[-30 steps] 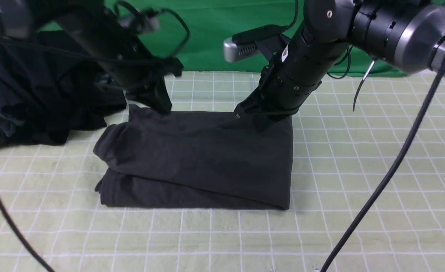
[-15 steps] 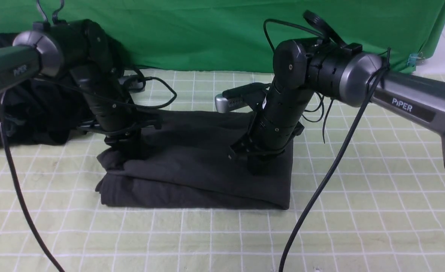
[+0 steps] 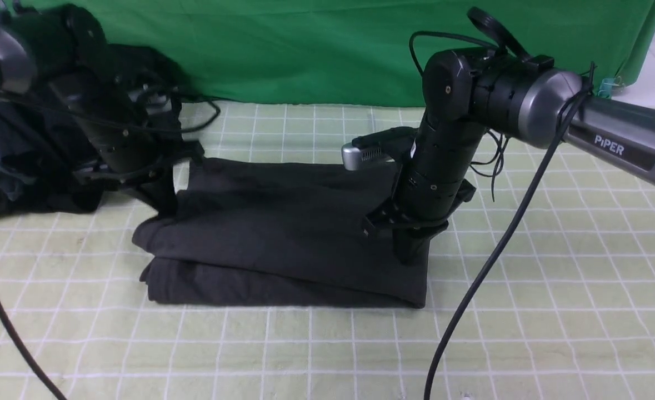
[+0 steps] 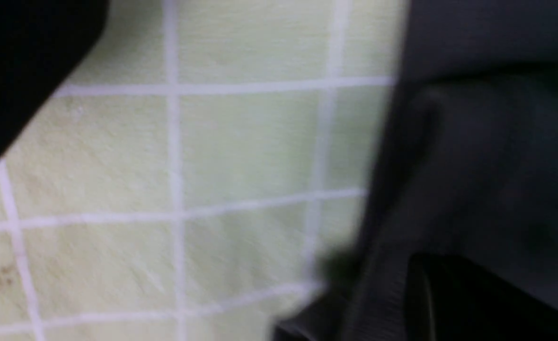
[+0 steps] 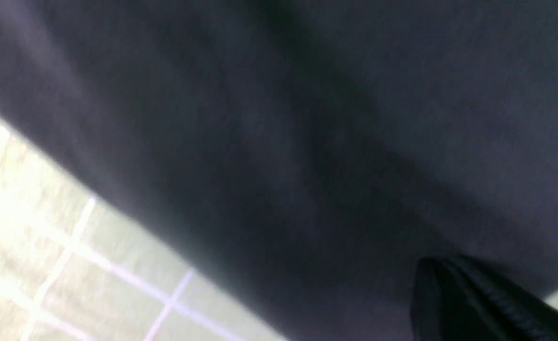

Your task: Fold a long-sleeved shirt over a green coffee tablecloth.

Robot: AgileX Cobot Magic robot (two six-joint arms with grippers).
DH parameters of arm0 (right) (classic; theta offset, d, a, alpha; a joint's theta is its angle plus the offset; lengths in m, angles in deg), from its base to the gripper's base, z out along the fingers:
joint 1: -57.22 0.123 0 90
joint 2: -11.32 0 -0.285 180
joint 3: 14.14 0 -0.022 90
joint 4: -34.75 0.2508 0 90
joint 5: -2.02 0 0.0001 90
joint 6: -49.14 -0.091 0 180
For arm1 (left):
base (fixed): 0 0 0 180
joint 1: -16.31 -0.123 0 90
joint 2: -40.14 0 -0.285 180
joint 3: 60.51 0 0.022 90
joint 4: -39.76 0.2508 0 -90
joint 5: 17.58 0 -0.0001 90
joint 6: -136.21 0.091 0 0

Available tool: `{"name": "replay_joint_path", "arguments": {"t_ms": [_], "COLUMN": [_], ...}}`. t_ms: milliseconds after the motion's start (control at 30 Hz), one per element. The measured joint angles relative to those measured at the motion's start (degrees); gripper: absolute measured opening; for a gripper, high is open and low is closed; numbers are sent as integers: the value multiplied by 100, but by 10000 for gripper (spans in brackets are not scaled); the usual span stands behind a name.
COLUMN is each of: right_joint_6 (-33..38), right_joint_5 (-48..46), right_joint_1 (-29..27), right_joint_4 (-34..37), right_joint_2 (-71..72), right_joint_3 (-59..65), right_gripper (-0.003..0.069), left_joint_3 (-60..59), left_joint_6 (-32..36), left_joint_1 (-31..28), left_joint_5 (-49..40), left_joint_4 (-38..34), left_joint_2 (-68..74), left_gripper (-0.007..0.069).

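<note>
Behind the table hangs a plain deep green backdrop [image 3: 316, 50], and the table itself is covered by the pale green tablecloth [image 3: 527, 278] with its white grid. At about nine o'clock from the table's middle sits a heap of darker clothes [image 3: 21, 166].

Just right of that heap, the left gripper [image 3: 163, 203] hangs at the shirt's ten o'clock corner. Its jaws are pressed together with nothing between them; whether the tips touch the cloth I cannot tell, since the left wrist view is blurred and shows only the fabric edge beside bare grid.

At the centre lies the shirt [image 3: 283, 233], a charcoal rectangle folded into a few layers, flat on the tablecloth. It looks soft, limp and light, likely to sag and slide out of shape if lifted by one point. Best hold, I judge, is a pinch through all layers at the corners of one edge, both arms together.

At the shirt's three o'clock edge, the right gripper [image 3: 410, 253] points down onto the top layer, jaws closed and holding nothing, apparently pressing on the fabric. The right wrist view shows dark cloth filling most of the frame, with bare grid at lower left.
</note>
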Motion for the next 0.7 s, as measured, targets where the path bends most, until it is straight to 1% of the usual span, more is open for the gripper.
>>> {"name": "replay_joint_path", "arguments": {"t_ms": [67,167,267,400,533,600,700], "right_joint_6": [-7,-15,4,-17,-16,-4,2], "right_joint_5": [-17,146,234,58,18,-31,-44], "right_joint_1": [22,92,204,263,253,253,247], "right_joint_4": [28,90,126,142,116,22,-152], "right_joint_2": [150,239,213,-62,-197,-179,47], "right_joint_3": [0,0,-7,-7,-2,-2,5], "right_gripper": [-1,-1,-1,-1,-1,-1,-1], "left_joint_3": [0,-34,-377,-1411,-1859,-1894,-1894], "left_joint_6": [197,233,243,146,64,64,64], "left_joint_1": [113,254,372,387,339,333,333], "left_joint_5": [0,0,44,700,1115,1114,834], "left_joint_4": [-224,-225,-219,-6,-135,-135,-53], "left_joint_2": [-341,-446,-432,-314,-412,-460,-587], "left_gripper": [-4,-4,-4,-4,-4,-4,-4]}}
